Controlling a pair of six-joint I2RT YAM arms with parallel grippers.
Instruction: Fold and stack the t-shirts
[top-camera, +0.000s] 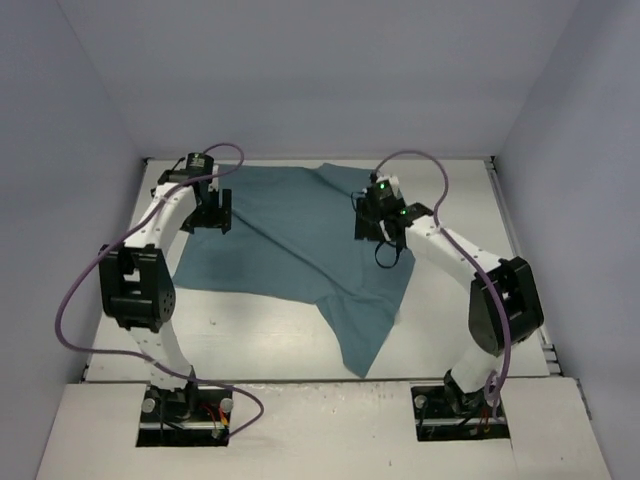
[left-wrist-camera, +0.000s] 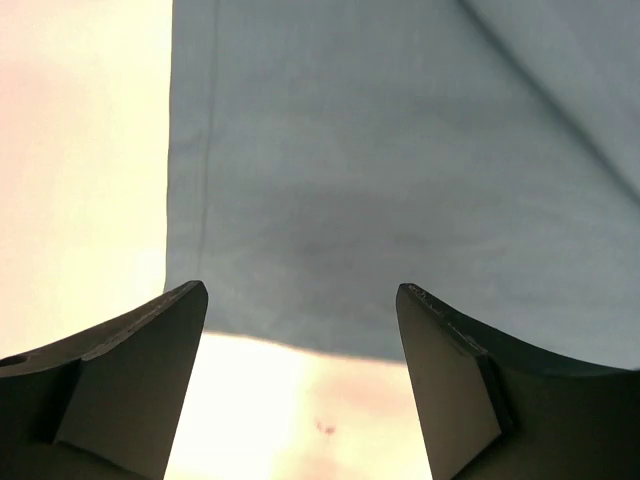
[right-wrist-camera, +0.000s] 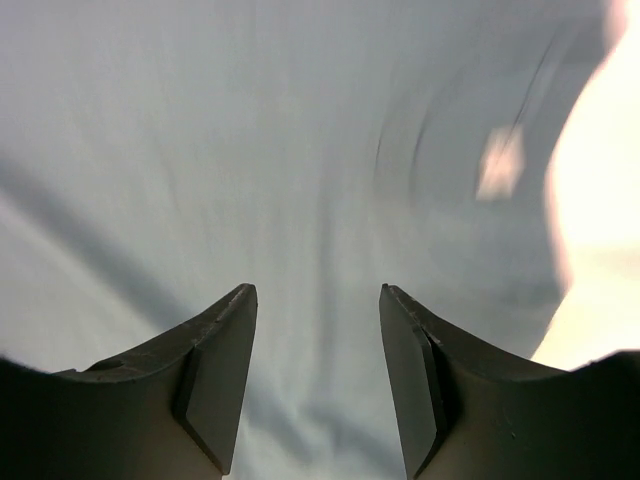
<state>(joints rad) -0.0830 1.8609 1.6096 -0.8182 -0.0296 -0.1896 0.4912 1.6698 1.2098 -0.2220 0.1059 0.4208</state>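
We find the t-shirt (top-camera: 300, 250) spread unfolded on the table (top-camera: 250, 345). The left gripper (left-wrist-camera: 300, 292) hangs over its left edge and the right gripper (right-wrist-camera: 318, 290) near the collar. Both have jaws apart and hold nothing — likely poised to pinch for a fold.

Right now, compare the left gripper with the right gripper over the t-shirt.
The left gripper hangs at the left edge of the t-shirt, with bare table showing beside it; the right gripper hangs further in over the cloth. The left gripper's jaws gape wider than the right gripper's. Both are open and hold nothing.
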